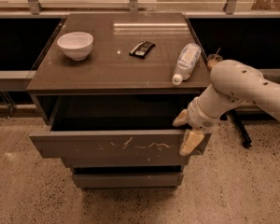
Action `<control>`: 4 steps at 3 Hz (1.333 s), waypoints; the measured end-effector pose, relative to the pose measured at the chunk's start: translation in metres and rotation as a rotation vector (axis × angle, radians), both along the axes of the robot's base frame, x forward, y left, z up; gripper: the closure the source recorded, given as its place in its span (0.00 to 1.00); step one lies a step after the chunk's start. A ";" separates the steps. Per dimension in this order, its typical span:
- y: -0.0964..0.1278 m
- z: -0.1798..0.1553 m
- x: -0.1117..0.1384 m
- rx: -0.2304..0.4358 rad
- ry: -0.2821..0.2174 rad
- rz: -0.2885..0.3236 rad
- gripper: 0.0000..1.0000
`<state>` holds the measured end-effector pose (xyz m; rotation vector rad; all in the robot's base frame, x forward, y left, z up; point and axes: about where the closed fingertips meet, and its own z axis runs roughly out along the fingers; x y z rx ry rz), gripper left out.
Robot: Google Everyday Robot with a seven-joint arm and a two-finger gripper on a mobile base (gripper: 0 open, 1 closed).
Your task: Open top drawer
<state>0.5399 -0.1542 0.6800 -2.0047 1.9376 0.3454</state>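
The top drawer (116, 146), a flat grey-brown front with pale squiggly scratches and no handle, stands well out from the cabinet (42, 104), its dark cavity open behind it. The gripper (186, 130) loosely straddles the front's right end, one tan finger on the face and the other behind the top edge. Speckled floor (233, 190) lies open before the drawer. On the smooth top sit a round white bowl (75, 45) and a dark packet (142, 49). A plastic bottle (186, 62) lies near the right edge.

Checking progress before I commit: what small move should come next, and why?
Probably pull the pincer straight out from the cabinet: it loosely straddles the right end of the top drawer, which is only partly open.
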 end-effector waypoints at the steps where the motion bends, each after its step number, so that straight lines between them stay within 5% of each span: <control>1: 0.000 0.000 0.000 0.000 0.000 0.000 0.01; 2: 0.000 -0.001 0.000 -0.002 0.003 0.001 0.00; 4: 0.003 0.013 -0.036 -0.130 0.132 0.058 0.43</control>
